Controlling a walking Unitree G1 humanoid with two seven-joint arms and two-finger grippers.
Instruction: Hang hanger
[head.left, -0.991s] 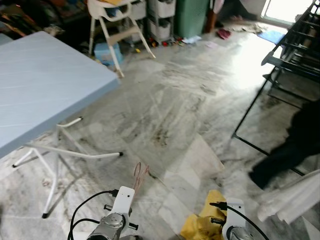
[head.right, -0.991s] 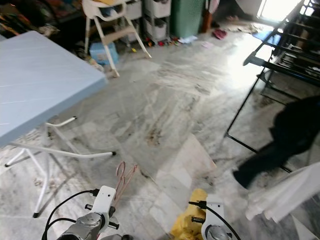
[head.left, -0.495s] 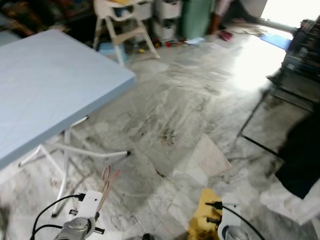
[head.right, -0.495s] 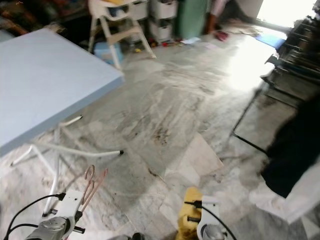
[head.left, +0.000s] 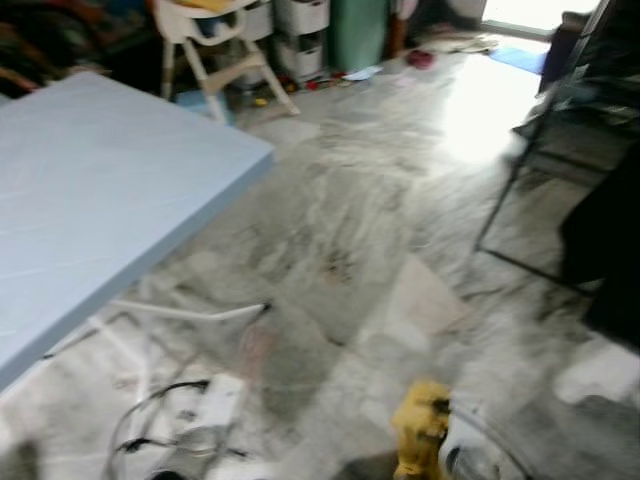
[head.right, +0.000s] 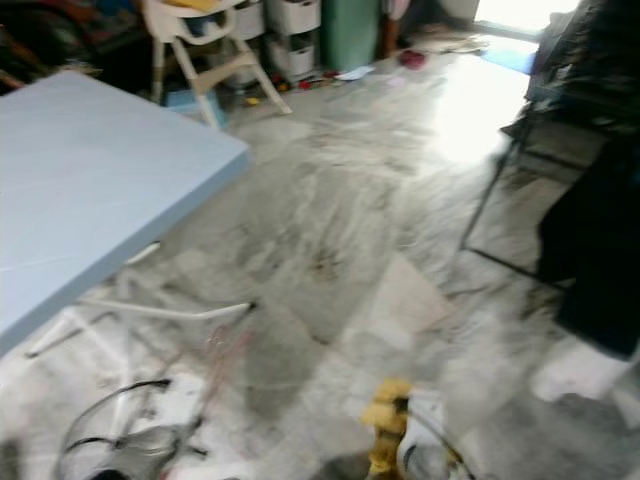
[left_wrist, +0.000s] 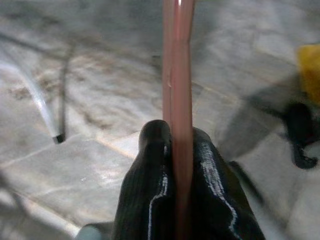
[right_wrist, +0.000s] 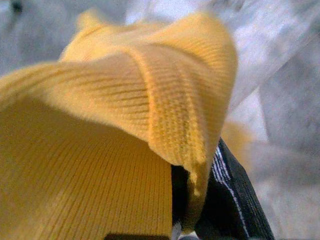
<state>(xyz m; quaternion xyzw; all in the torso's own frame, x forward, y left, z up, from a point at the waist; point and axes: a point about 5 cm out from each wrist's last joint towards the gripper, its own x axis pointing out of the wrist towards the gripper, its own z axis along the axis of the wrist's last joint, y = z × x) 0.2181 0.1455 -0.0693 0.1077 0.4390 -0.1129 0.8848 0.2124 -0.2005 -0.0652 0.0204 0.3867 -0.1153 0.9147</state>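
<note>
Carrying a hanger across the room, rack not yet reached

The left gripper (left_wrist: 175, 165) has its jaws closed on a pink hanger (left_wrist: 176, 75); the right gripper (right_wrist: 220, 200) pinches a yellow knit garment (right_wrist: 100, 150). Judging by the blur (the robot seems mid-stride), the next move is approaching the black drying rack (head.left: 560, 110), cut off at the frame edge; the hanger's hook is hard to make out.

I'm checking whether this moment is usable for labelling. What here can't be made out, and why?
- Pink hanger: top cut off by the left wrist view's edge; a faint motion-blurred smear in the eye views.
- Yellow knit cloth: its folds cover the right gripper's fingers, so the grip is unclear.
- Black rack: blurred, cut by the left eye view's edge.
</note>
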